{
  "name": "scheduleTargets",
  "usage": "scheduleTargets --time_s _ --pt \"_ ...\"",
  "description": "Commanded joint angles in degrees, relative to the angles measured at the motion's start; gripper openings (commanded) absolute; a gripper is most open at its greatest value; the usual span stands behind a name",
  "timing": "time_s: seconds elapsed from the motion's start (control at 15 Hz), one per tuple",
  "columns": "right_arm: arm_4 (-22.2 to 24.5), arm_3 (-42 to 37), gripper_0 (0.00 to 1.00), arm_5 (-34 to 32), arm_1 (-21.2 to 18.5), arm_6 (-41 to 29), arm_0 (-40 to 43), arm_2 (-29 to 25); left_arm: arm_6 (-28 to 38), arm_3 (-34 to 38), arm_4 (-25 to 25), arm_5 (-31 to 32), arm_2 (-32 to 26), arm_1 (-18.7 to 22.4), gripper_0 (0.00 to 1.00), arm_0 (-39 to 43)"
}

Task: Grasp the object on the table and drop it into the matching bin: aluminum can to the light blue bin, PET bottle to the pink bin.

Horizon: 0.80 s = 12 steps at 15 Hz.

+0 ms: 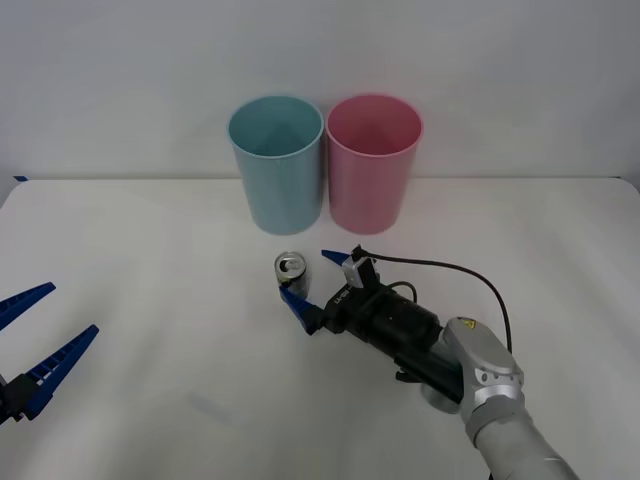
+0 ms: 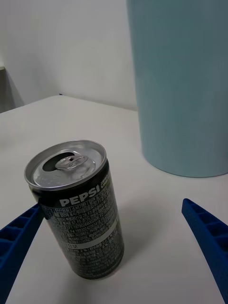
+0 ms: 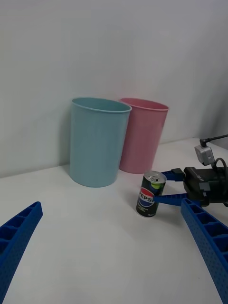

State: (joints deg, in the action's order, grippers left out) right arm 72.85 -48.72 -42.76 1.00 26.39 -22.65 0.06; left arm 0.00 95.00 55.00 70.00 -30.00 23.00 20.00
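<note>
The aluminum can (image 1: 290,266) stands upright on the white table (image 1: 140,250), in front of the light blue bin (image 1: 277,165). The pink bin (image 1: 372,162) stands right beside that bin. My right gripper (image 1: 316,281) is open and low over the table, its blue fingertips reaching the can's near side. In the right wrist view the can (image 2: 80,209) sits between the fingers, close against one fingertip (image 2: 21,232) and well apart from the other. My left gripper (image 1: 70,310) hangs open at the table's near left, far from the can (image 3: 151,192).
Both bins (image 3: 97,142) stand side by side at the back of the table, near a plain wall. A black cable (image 1: 450,268) loops over the right wrist. Bare tabletop lies between the two arms.
</note>
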Motion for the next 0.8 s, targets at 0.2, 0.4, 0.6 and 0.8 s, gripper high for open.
scheduleTargets --time_s 0.2,0.4,0.6,0.8 --pt "-3.0 0.1 1.0 1.4 0.0 1.5 0.0 2.5 0.0 0.0 0.0 0.0 0.0 0.0 1.0 0.0" --pt "-3.6 0.0 1.0 1.4 0.0 2.0 0.0 3.3 0.0 0.0 0.0 0.0 0.0 0.0 1.0 0.0" --pt "-3.8 0.0 0.24 1.4 0.0 2.3 0.0 3.5 0.0 0.0 0.0 0.0 0.0 0.0 1.0 0.0" --pt "-3.9 0.1 0.0 1.4 0.0 2.4 0.0 3.7 0.0 0.0 0.0 0.0 0.0 0.0 1.0 0.0"
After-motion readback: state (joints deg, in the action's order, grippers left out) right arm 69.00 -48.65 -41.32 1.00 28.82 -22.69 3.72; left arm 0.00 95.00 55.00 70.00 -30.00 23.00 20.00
